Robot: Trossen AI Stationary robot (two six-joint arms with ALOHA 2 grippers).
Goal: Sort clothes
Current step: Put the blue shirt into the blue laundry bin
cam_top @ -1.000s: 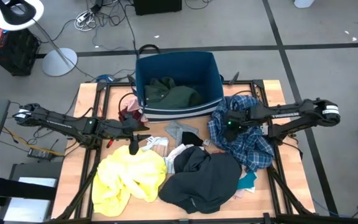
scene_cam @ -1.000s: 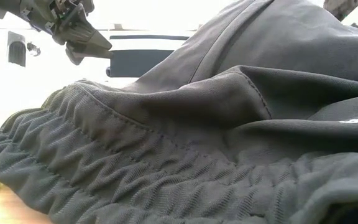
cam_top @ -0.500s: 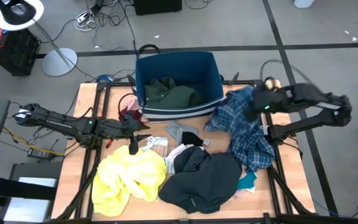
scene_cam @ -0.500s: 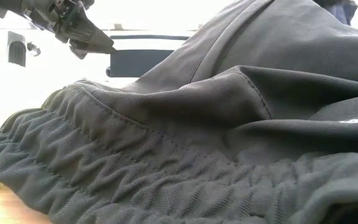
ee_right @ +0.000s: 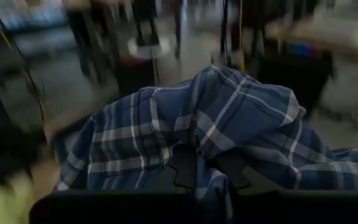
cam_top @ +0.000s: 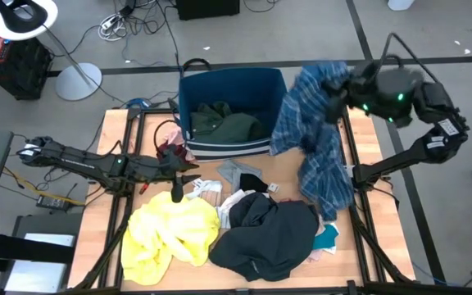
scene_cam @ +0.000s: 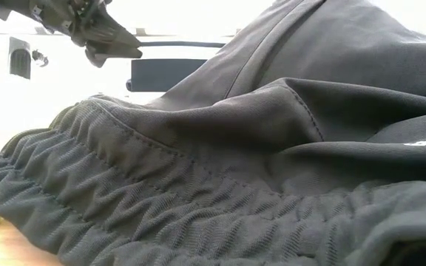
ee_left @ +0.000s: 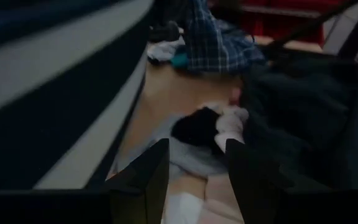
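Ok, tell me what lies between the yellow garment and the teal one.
In the high view, the dark grey garment fills the stretch between the yellow garment and the teal garment; a white piece sits at its upper edge.

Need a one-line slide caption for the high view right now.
Right gripper lifts blue plaid shirt beside the navy bin; left gripper waits open.

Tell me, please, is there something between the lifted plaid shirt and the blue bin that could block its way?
Nothing visible blocks it. The right gripper, jaws shut on the blue plaid shirt, holds it up beside the navy bin's right wall. The bin's top is open; only a dark green garment lies inside.
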